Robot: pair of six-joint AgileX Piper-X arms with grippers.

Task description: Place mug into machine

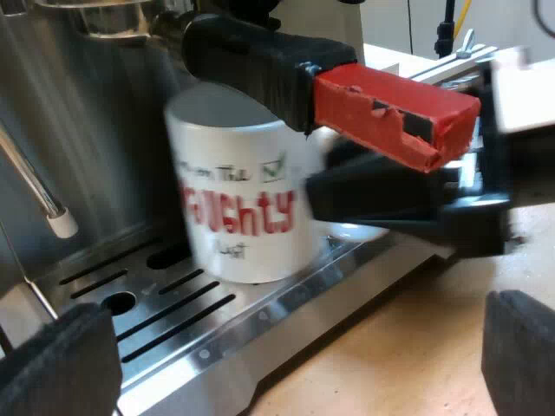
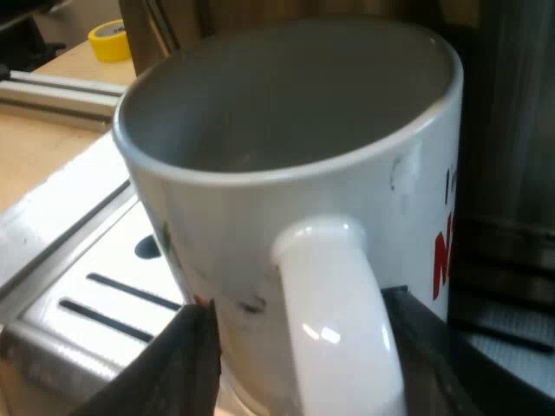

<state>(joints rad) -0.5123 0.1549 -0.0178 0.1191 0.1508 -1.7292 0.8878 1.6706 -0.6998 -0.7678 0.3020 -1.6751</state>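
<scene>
The mug [image 1: 238, 208] stands on the tray [image 1: 173, 303] beneath the holder's handle, not yet under its spout. The right claw [image 2: 303, 342] is at its handle; I cannot tell whether it grips. The left claw [image 1: 286, 351] hangs apart, empty.

Holder handle [image 1: 260, 65] with its red end [image 1: 395, 113] jutted out just over the mug [image 1: 238, 217], so I had no straight drop from above there. My right gripper [image 1: 325, 195] took up the mug's handle side. The machine [image 1: 104, 130] walled off the space behind the mug. The steam wand [image 1: 35, 186] hung over the drip tray [image 1: 173, 303], with bare slotted tray between wand and mug. The tray's edge by the desk [image 1: 373, 347] was free. The drip tray and some bare desk lay between the spread fingers of my left gripper [image 1: 290, 351].
</scene>
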